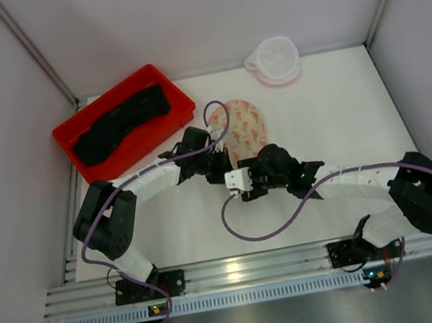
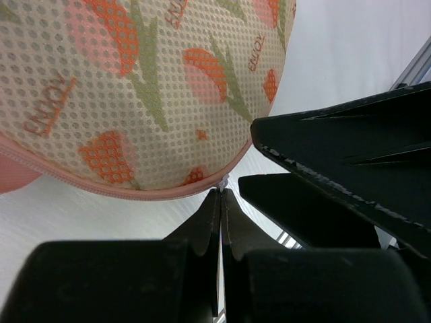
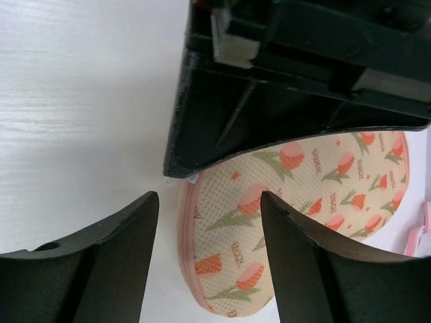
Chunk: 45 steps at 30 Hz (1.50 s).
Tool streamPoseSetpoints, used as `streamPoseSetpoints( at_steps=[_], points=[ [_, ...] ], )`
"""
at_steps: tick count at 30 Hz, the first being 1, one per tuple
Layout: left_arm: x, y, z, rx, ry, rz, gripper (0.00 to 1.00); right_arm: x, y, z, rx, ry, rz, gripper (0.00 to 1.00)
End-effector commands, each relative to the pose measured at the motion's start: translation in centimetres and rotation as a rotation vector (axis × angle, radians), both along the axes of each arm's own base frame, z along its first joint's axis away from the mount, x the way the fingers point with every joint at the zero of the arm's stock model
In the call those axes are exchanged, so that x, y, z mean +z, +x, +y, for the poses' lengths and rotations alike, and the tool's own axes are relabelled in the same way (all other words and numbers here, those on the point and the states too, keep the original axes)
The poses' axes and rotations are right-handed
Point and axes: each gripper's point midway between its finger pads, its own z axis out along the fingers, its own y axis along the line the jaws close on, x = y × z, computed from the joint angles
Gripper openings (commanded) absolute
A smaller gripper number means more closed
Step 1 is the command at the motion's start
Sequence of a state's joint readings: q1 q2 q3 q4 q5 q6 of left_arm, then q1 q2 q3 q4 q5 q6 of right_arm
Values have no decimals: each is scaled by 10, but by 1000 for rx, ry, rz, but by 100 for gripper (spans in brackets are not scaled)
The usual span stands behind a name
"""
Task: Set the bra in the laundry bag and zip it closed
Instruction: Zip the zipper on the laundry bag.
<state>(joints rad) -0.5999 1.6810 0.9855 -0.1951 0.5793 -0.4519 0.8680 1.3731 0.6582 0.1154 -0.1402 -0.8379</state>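
The black bra [image 1: 120, 123] lies in a red tray [image 1: 184, 110] at the back left. A white mesh item sits at the back wall, far from both grippers. My left gripper [image 1: 215, 146] [image 2: 221, 194] is shut, pinching a small white zip pull at the pink-trimmed edge of the peach oval patterned laundry bag. My right gripper [image 1: 243, 163] [image 3: 209, 198] is open, its jaws straddling the near edge of the peach bag [image 3: 296, 202] just below the left gripper's fingers [image 3: 269, 114].
Both arms meet at the table's middle, their fingertips almost touching. Purple cables loop over the table beside each arm. Metal frame posts stand at the back corners, and a rail runs along the near edge.
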Motion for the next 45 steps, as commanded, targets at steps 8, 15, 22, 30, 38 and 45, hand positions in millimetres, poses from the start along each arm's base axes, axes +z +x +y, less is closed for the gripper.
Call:
streamPoseSetpoints(
  at_steps=[8,15,22,30,38,45],
  points=[
    [18,8,-3,0,-47,-10,0,-5,7,12,88,1,-51,49],
    [18,7,0,0,-45,-9,0,-16,20,-3,62,-56,-77,14],
    [10,25,14,60,25,-54,0,-8,17,-19,48,-46,-70,0],
    [12,58,34,117,62,-121,0,-6,1,-40,97,-43,-93,0],
    [18,42,20,74,-16,-35,0,3,18,-58,28,-25,-102,58],
    [23,22,5,39,-46,6,0,33,9,-23,57,84,-36,62]
  ],
)
